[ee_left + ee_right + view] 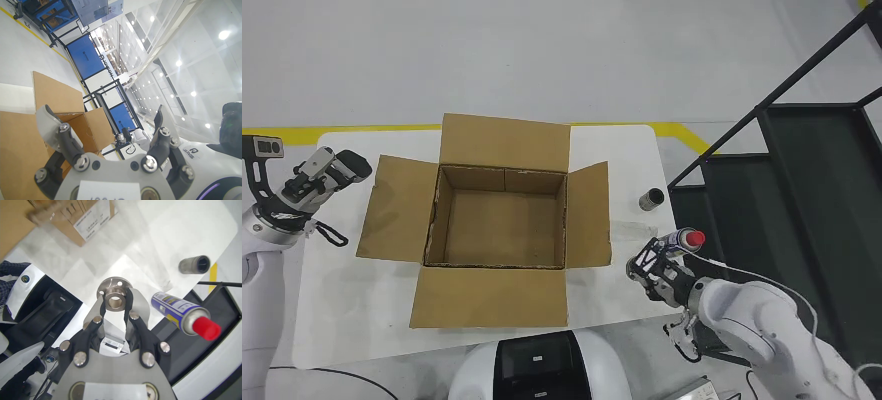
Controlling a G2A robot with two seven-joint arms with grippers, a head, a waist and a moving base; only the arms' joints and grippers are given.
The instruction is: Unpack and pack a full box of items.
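The cardboard box (492, 296) is set open on the desk (342, 310), a spray can (177, 310) and grey socket (191, 264) are laid to its right, and a flange (114, 290) is clamped in the right tool (115, 300).

box (56, 217) flap smeared to a blur and chopped by the frame edge in the right wrist view, label (92, 224) print unreadable, metal flange (113, 286) half buried inside the right gripper (115, 296), way too tiny to make out at the top view's lower right

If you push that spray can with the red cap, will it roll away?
Probably not. The spray can stands upright, so a sideways nudge would likely slide it or tip it over. It sits close to the table edge, so it might drop off. Its smooth metal body looks slippery.
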